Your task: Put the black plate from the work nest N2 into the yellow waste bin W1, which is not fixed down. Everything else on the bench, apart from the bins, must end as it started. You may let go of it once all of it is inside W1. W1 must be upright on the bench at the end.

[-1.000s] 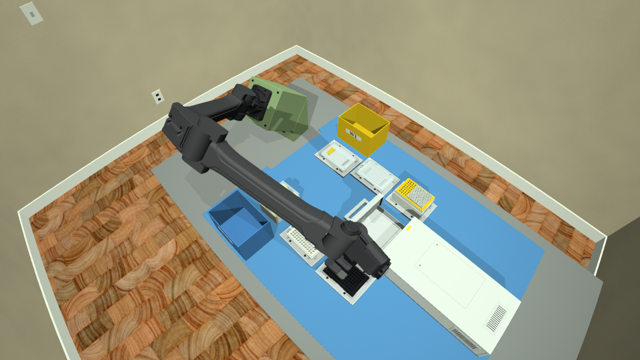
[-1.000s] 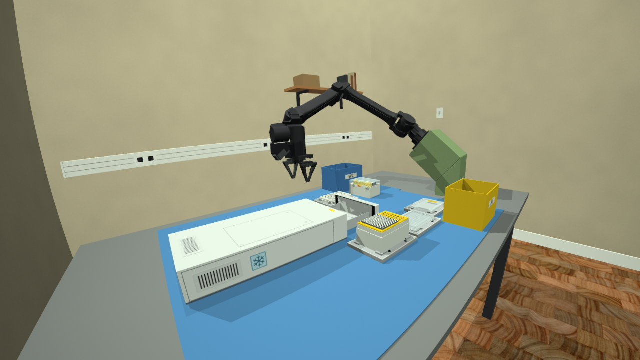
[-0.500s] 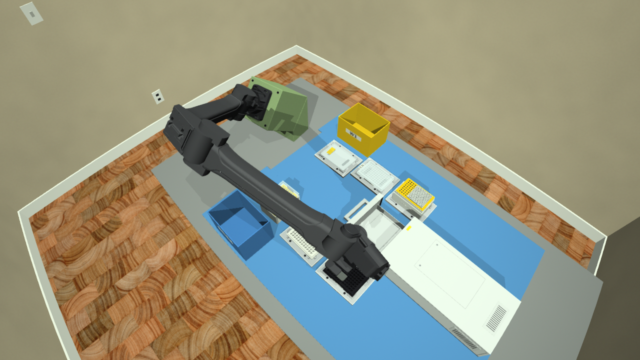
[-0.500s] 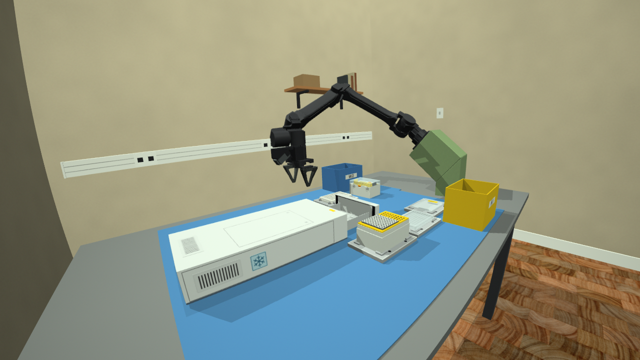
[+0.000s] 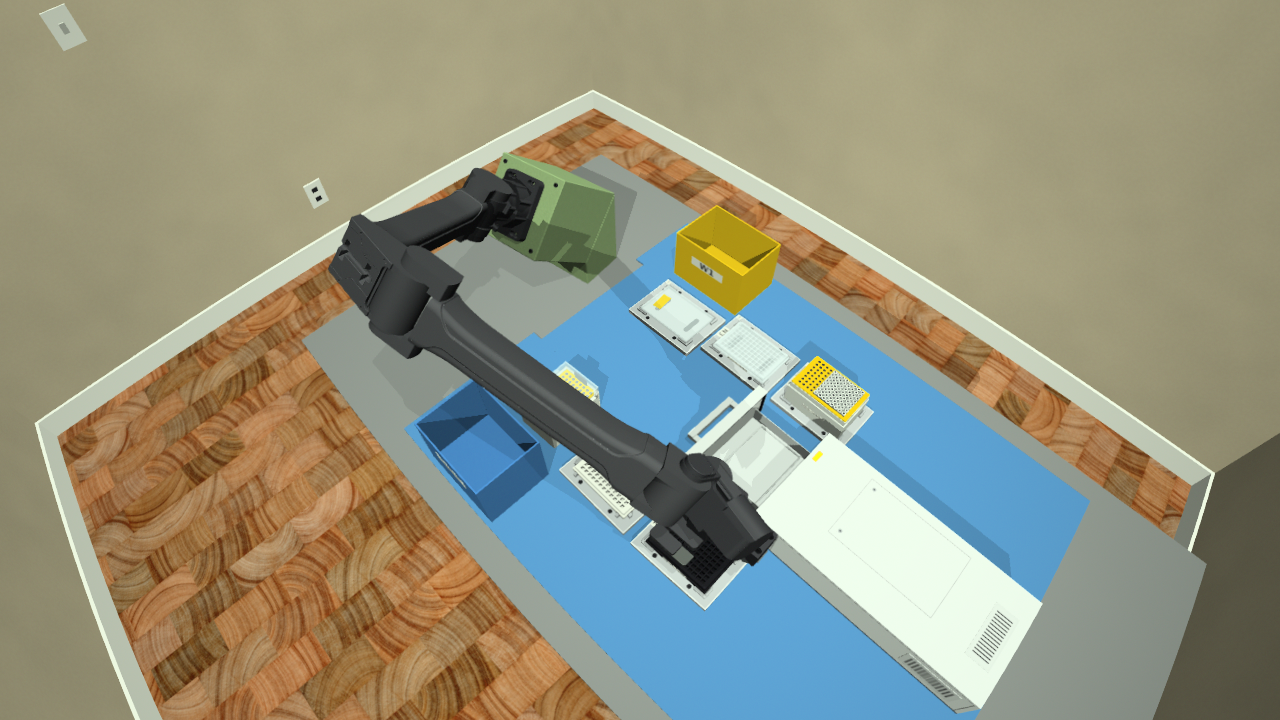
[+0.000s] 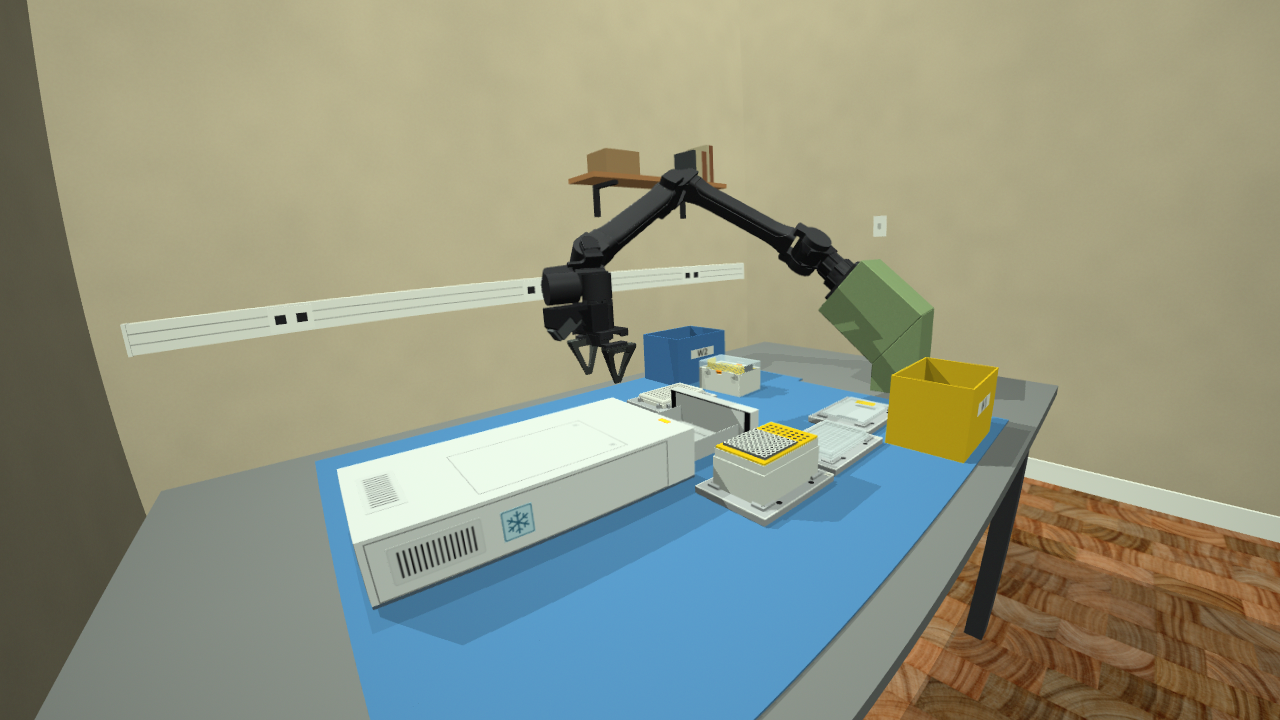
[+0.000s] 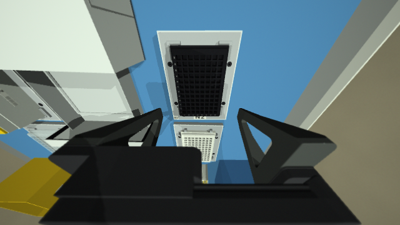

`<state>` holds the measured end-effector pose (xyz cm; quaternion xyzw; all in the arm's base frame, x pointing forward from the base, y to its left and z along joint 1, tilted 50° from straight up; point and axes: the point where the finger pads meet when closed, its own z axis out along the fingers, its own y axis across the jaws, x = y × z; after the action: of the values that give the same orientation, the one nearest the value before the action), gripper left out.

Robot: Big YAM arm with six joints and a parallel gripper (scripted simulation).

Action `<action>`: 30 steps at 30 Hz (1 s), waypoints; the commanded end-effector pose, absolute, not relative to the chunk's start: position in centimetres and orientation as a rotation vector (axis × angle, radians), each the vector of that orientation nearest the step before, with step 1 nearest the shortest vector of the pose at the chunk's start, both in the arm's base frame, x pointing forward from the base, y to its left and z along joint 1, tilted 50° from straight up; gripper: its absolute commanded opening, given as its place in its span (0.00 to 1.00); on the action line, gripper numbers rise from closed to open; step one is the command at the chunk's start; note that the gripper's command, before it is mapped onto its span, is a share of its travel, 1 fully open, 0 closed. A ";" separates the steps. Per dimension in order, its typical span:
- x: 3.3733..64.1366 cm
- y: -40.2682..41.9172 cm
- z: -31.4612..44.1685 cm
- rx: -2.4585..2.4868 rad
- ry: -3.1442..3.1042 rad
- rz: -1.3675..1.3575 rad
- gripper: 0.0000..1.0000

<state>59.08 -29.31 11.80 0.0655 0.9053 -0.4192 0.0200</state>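
The black plate [image 7: 199, 80] lies flat in the white nest N2 [image 7: 199, 35] on the blue mat. In the top view the plate [image 5: 706, 561] is partly hidden under the arm's wrist. My gripper [image 7: 200, 112] is open and empty and hangs above the near end of the plate, fingers pointing down; in the exterior view the gripper [image 6: 601, 356] is well above the bench. The yellow bin W1 [image 5: 726, 257] stands upright at the far end of the mat; it also shows in the exterior view [image 6: 941, 406].
A large white chiller box [image 5: 899, 565] with an open drawer [image 5: 750, 447] lies right beside N2. A white plate in a nest [image 7: 199, 143] sits just behind N2. A blue bin [image 5: 479, 449], a yellow-topped tip box [image 5: 829, 388] and more nests [image 5: 676, 314] stand on the mat.
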 end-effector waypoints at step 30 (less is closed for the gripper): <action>59.2 -32.8 9.2 0.200 2.806 -1.298 1.00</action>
<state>59.20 -31.94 9.49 0.0650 0.9054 -0.4191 0.0219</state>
